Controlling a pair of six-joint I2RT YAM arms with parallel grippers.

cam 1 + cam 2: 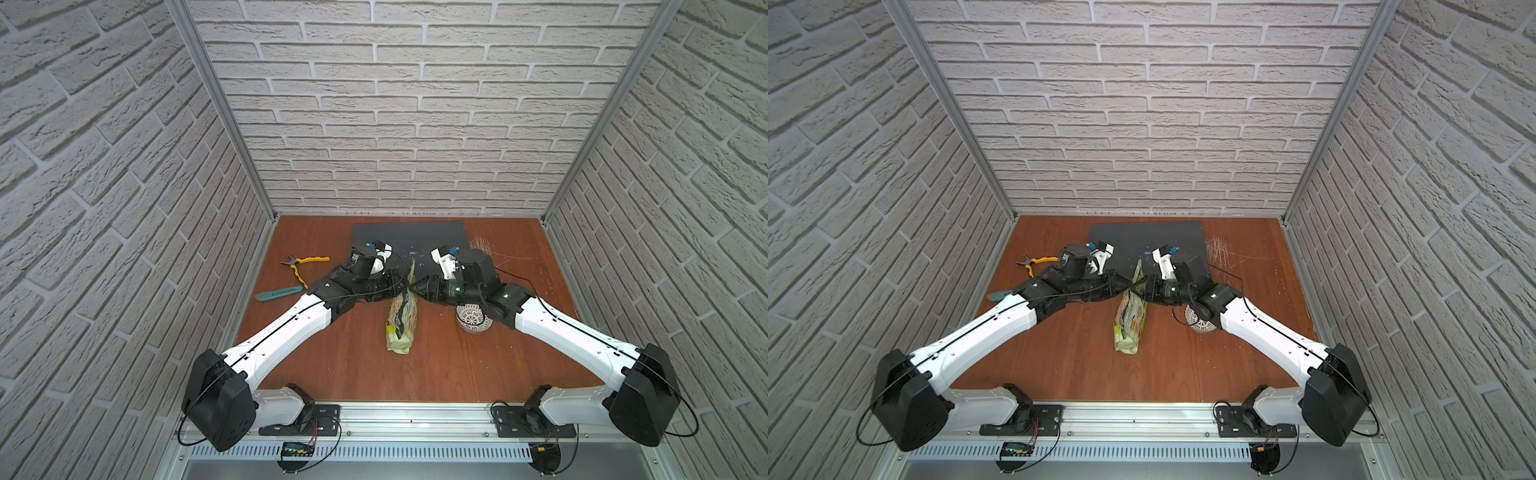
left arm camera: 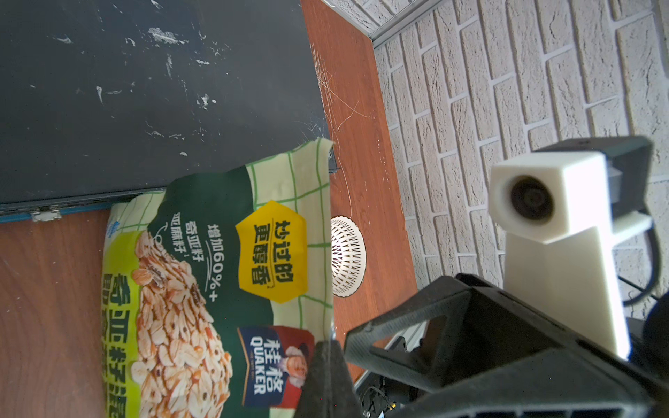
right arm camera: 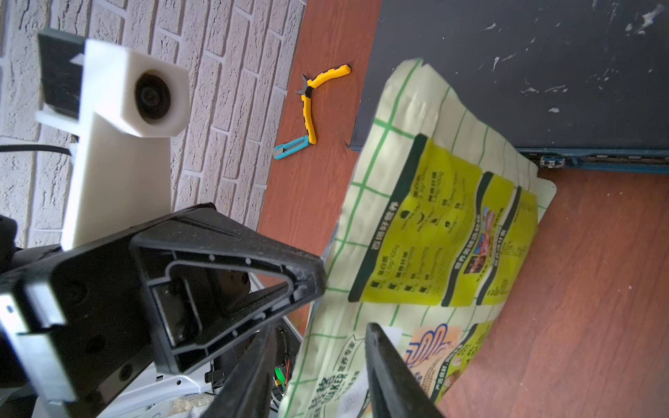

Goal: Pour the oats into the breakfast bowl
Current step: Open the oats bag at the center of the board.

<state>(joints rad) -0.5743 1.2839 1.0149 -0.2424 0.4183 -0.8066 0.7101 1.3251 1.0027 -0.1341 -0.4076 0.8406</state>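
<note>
Left claw point(image 2: 325, 362) is clamped on a thin edge of the pouch point(image 1: 401, 328), high up. Right claw point(image 3: 320, 329) faces it from the right, jaws partly apart with the pouch's back panel showing between them; no grip is seen there. The pouch sits mid-bench, near end on the bench point(image 1: 332, 365), far end raised to the claws. The bowl point(image 1: 471, 320) stands just right of the pouch, partly under the right arm's wrist.

Hazards, as judged:
1. One pinch on soft film carries the bag; it may slip or tear as the weight shifts.
2. The right arm, swinging to tilt, could knock the light bowl aside.
3. The pouch is larger than the bowl; a fast tip would send oats over the rim onto the bench.
4. Whether the pouch mouth is open cannot be told; a sealed top yields nothing.

Pliers point(image 1: 307, 262) and cutter point(image 1: 278, 293), far left, lie clear.
</note>
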